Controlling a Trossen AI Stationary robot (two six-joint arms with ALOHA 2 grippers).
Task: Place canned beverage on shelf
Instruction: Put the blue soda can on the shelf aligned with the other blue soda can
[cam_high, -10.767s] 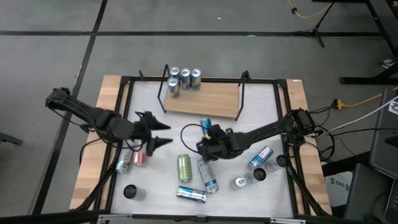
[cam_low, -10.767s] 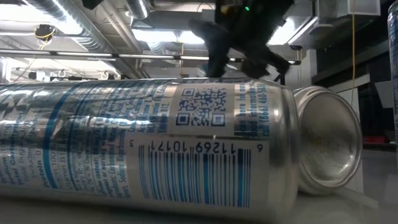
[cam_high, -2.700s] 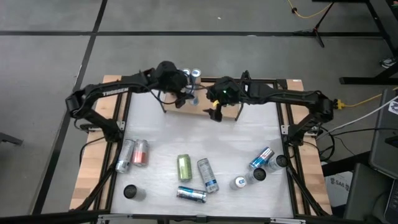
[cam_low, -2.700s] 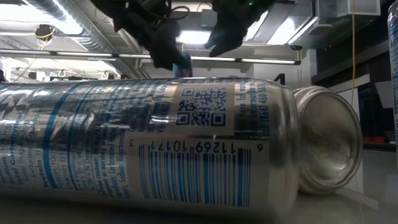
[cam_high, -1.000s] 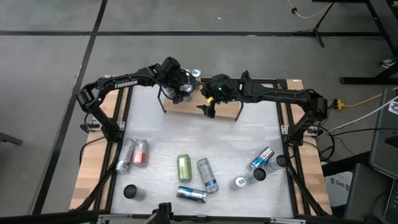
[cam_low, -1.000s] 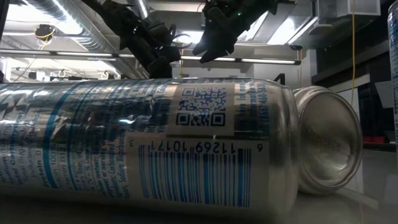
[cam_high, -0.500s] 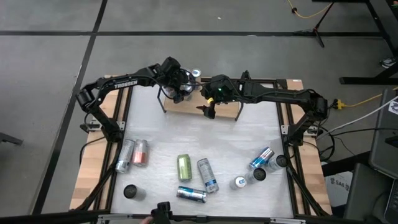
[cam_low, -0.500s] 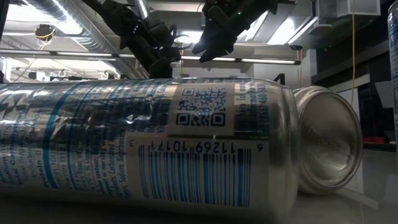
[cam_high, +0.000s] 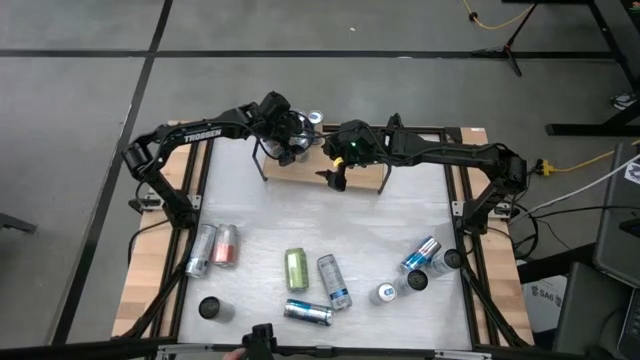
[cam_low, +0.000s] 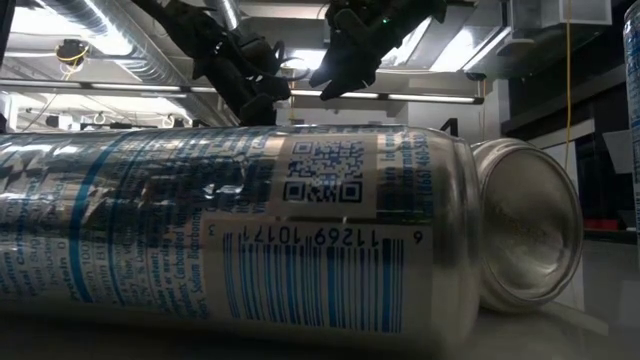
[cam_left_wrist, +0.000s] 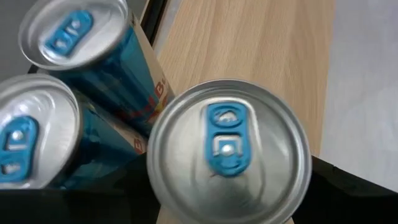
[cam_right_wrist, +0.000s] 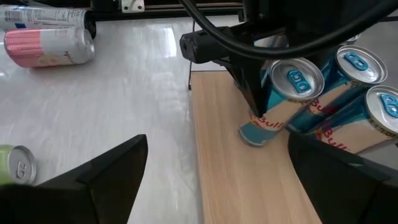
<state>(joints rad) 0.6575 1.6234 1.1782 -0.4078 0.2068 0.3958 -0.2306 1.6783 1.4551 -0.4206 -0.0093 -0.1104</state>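
- Fingers of the left gripper (cam_high: 287, 143) bracket a blue can (cam_right_wrist: 281, 99) standing on the shelf (cam_high: 345, 162) near its left end, beside four more cans (cam_right_wrist: 360, 106).
- Right gripper (cam_high: 335, 178) hangs wide open and empty at the shelf's front edge.

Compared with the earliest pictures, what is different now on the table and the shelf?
Both arms moved from mid-table up to the wooden wire-framed shelf. The left tool now sets a fifth blue-and-silver can upright beside the four there before, fingers around it. The right tool hovers open at the shelf's front edge. One lying silver-blue can left mid-table; the other loose cans stayed.
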